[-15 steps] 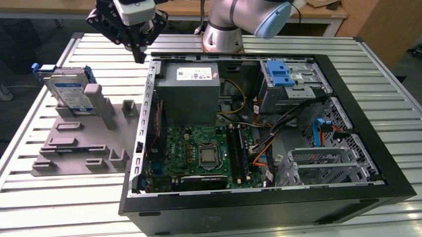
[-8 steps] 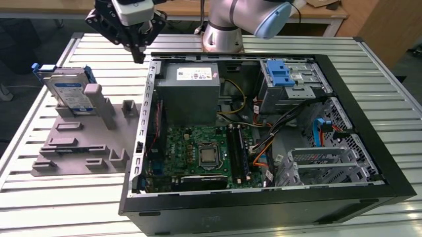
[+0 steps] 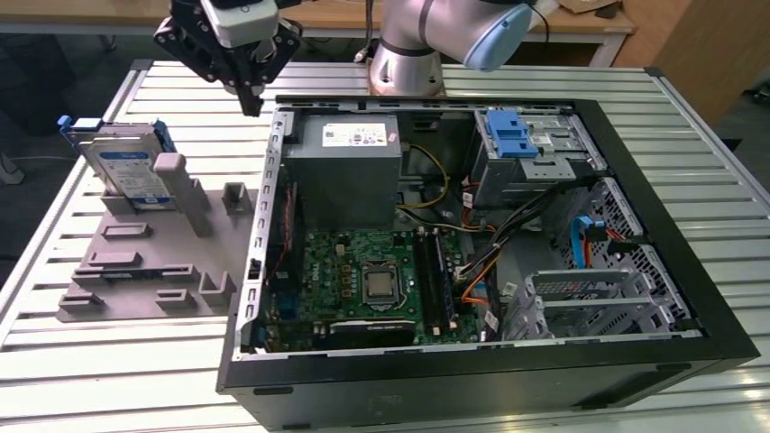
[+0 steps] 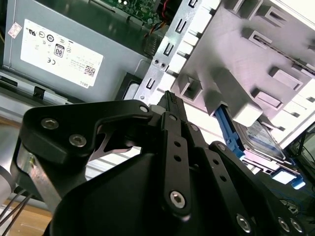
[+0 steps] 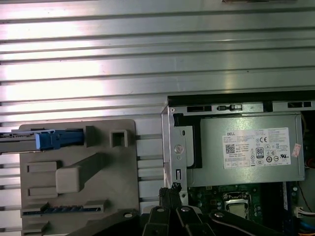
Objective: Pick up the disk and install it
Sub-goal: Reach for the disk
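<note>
Exterior view, flat silver disk (image 3: 129,168), black gripper (image 3: 251,105)

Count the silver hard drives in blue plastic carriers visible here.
1. The silver hard drive in its blue plastic carrier stands on the grey fixture, to the exterior view's left of the open black computer case. Others may be hidden inside it.

On the table (image 3: 121,388), the holder block (image 3: 132,271) lies just beside the computer case (image 3: 481,388), on the exterior view's left, with the disk (image 3: 126,167) on edge in its far end. The hand (image 3: 251,106) hangs over the case's adjoining far corner.
</note>
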